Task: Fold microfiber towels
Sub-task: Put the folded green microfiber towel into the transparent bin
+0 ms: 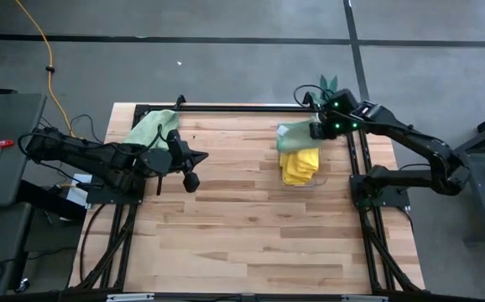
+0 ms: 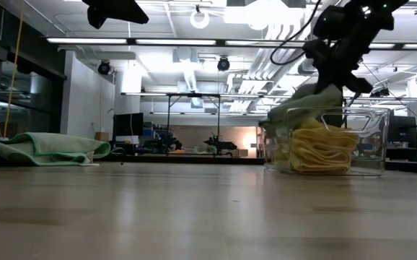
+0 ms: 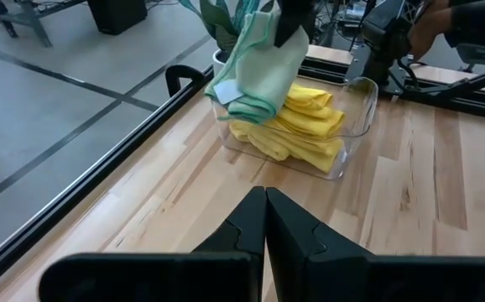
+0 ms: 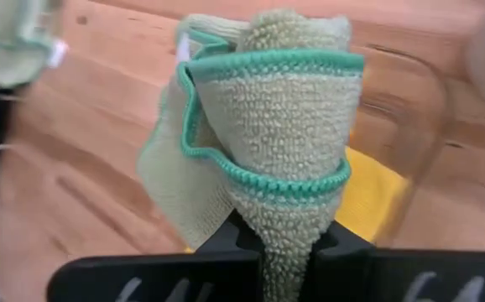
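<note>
Nubby sage towel [image 4: 276,134], teal-edged, bunched and pinched in right gripper [image 4: 286,243] above clear bin [image 3: 356,117] of yellow towels [image 3: 305,126]. Second green towel [image 1: 152,127] crumpled on plank desk [image 1: 242,235] beside left gripper [image 3: 265,231], pressed together.

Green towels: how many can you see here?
2. One green towel lies crumpled at the table's far left corner; the other green towel hangs pinched in the right gripper over the clear bin. The yellow towels may hide more.
</note>
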